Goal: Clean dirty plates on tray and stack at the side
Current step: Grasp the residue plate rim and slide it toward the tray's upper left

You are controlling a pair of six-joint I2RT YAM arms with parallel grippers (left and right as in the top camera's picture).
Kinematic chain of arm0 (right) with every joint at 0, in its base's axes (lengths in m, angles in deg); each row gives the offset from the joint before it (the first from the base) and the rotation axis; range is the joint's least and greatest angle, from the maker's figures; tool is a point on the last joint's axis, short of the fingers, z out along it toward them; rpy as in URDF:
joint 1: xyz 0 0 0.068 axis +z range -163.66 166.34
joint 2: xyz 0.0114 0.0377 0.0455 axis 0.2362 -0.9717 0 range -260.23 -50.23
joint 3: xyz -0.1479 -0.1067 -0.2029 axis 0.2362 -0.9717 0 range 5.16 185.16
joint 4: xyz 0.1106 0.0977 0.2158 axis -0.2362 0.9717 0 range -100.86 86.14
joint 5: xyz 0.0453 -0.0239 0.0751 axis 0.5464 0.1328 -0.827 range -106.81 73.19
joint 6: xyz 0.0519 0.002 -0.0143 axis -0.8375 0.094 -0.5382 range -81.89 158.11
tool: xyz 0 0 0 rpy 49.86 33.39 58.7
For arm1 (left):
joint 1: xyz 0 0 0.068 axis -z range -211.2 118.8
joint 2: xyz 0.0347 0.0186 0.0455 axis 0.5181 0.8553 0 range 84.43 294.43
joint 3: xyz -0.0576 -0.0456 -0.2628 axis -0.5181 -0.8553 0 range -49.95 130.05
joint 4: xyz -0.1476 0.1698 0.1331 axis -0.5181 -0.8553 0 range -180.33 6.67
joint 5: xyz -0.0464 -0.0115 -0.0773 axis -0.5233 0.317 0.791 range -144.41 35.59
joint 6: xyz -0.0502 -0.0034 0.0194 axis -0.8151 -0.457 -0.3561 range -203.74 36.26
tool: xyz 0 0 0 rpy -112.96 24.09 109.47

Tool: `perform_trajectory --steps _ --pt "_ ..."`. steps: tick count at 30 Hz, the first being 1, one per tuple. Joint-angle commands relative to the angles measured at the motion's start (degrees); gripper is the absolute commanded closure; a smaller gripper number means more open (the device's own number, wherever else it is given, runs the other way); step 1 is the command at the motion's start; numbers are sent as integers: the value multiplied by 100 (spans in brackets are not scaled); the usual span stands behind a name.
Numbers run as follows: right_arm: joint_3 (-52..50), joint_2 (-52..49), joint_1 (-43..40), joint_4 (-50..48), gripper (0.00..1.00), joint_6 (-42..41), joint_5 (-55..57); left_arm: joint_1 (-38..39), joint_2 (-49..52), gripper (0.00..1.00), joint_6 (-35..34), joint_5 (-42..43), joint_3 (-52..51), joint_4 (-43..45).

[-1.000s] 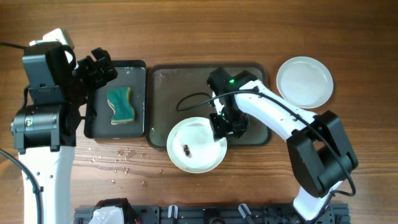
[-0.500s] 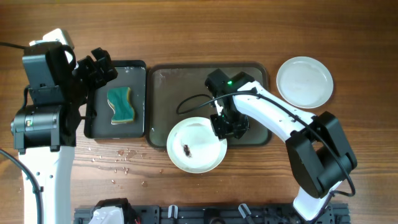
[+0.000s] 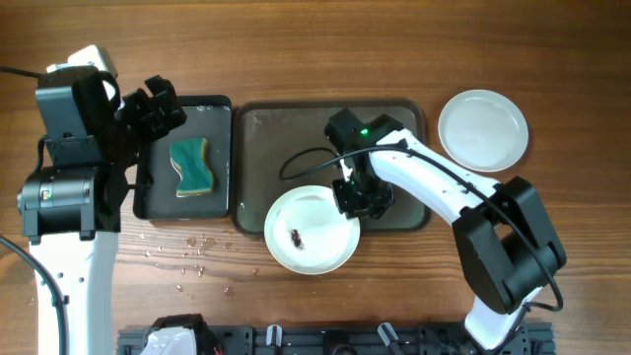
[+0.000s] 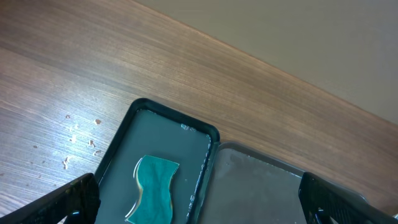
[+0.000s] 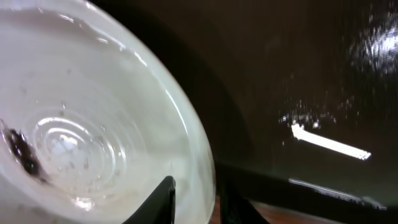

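A white plate (image 3: 312, 230) with a dark smear (image 3: 296, 236) lies half over the front rim of the grey-green tray (image 3: 296, 133). My right gripper (image 3: 362, 200) is down at this plate's right edge. In the right wrist view the plate (image 5: 93, 124) fills the left side, and the right gripper (image 5: 196, 194) is closing on its rim, one finger inside the bowl and one outside. A second, clean-looking plate (image 3: 482, 129) rests on the table to the right of the tray. My left gripper (image 3: 158, 104) hangs open over the black tray's back left corner, holding nothing.
A narrow black tray (image 3: 212, 108) left of the big tray holds a teal sponge (image 3: 191, 167), seen too in the left wrist view as the sponge (image 4: 154, 190). Crumbs (image 3: 187, 251) are scattered on the wooden table in front of it. A cable (image 3: 301, 158) loops over the grey tray.
The right gripper's fingers have closed in on the plate's rim and the arm has barely moved. The plate and the left arm have stayed put.
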Motion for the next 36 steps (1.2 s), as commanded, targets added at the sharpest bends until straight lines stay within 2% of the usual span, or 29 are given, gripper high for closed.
perform_trajectory --steps 1,3,7,12,16,22,26,36 --pt "-271 120 24 -149 80 -116 96 -26 -37 0 -52 -35 24 11" --pt "-278 120 24 -162 88 -192 96 -26 -37 0 -50 -35 24 13" --pt "-275 122 22 -260 96 -238 96 -26 -37 0 -52 -35 24 13" --pt "-254 122 22 -905 96 -396 96 -26 -37 0 -52 -35 24 13" --pt "-254 122 -4 -1996 96 -737 240 -26 -39 0 -52 -35 24 13" --pt "-256 122 -31 -3132 96 -1480 1300 -26 -37 0 -50 -35 24 13" --pt "-267 122 -31 -3237 96 -2199 2247 -26 -37 0 -52 -35 24 13" --pt "-278 122 -31 -3069 95 -2559 2286 -26 -37 0 -52 -35 24 13"
